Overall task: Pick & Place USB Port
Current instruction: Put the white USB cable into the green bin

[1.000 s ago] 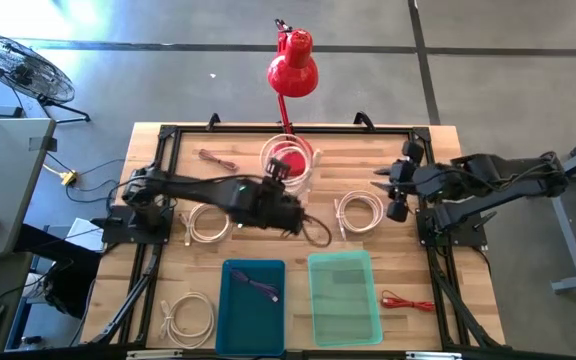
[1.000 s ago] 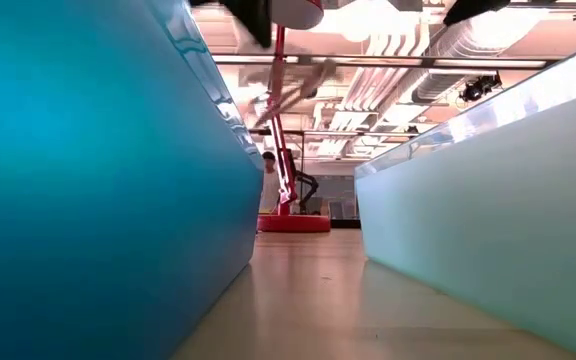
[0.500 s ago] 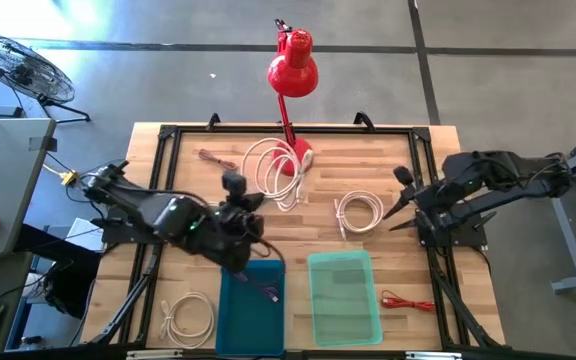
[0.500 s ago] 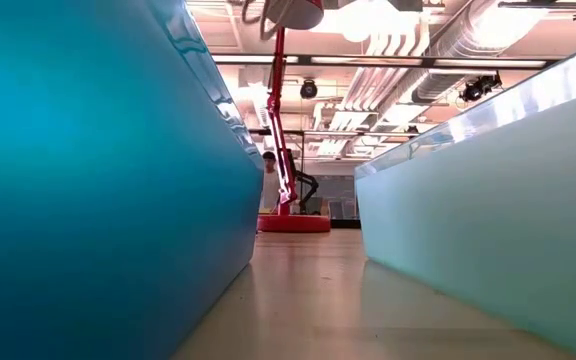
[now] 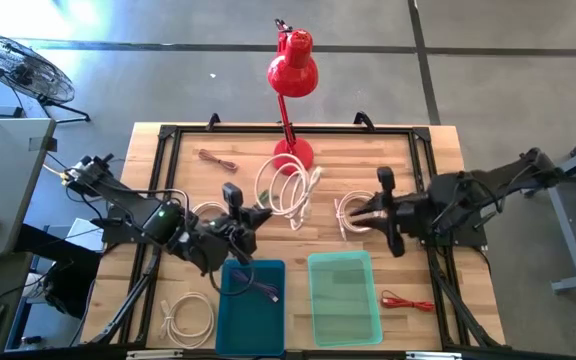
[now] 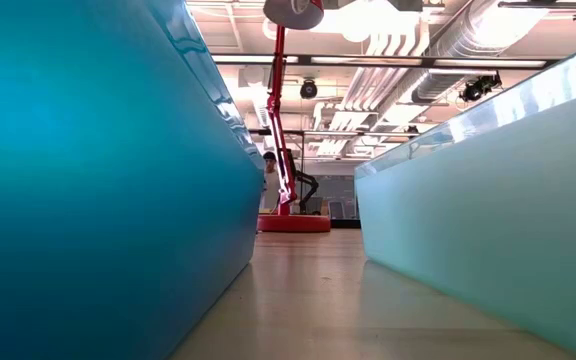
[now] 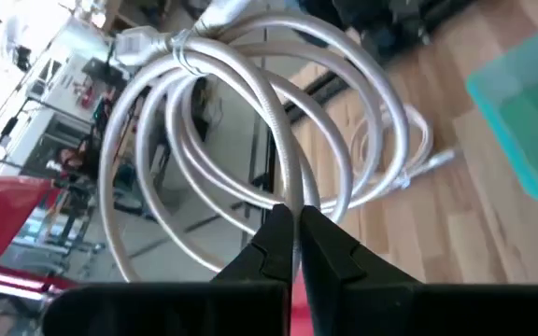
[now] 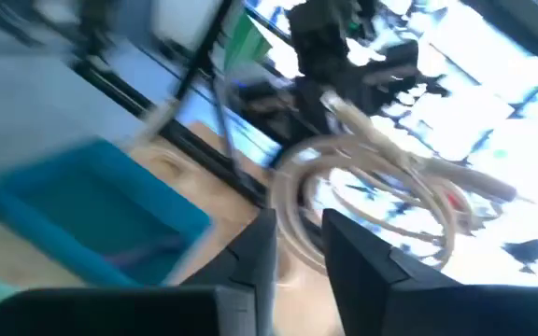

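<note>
The left end effector point(image 5: 251, 219) is pinched tight on a coiled white cable point(image 5: 286, 188), its fingertips point(image 7: 292, 233) meeting around one strand in the left wrist view, and it holds the coil up above the middle of the desk point(image 5: 438, 265), just in front of the red desk lamp point(image 5: 290, 75) whose base sits at the far edge. The blue bin point(image 5: 252, 305) at the near edge lies just beside this end effector, with a dark purple cable point(image 5: 259, 289) inside it. The right end effector point(image 5: 366, 212) sits over a second white cable coil point(image 5: 359, 214) right of centre, its fingers point(image 8: 367, 266) narrowly parted with the loops showing between and beyond them; whether they actually grip it I cannot tell. In front of that coil stands the translucent green bin point(image 5: 344, 296), and a thin red cable point(image 5: 405, 300) lies by the near right corner. A reddish cable point(image 5: 217, 159) rests toward the far left corner, another white coil point(image 5: 207, 222) lies under the left arm, and one more point(image 5: 188, 318) sits at the near left corner. In the low view the two bins wall in the sightline, with the lamp base between them.
</note>
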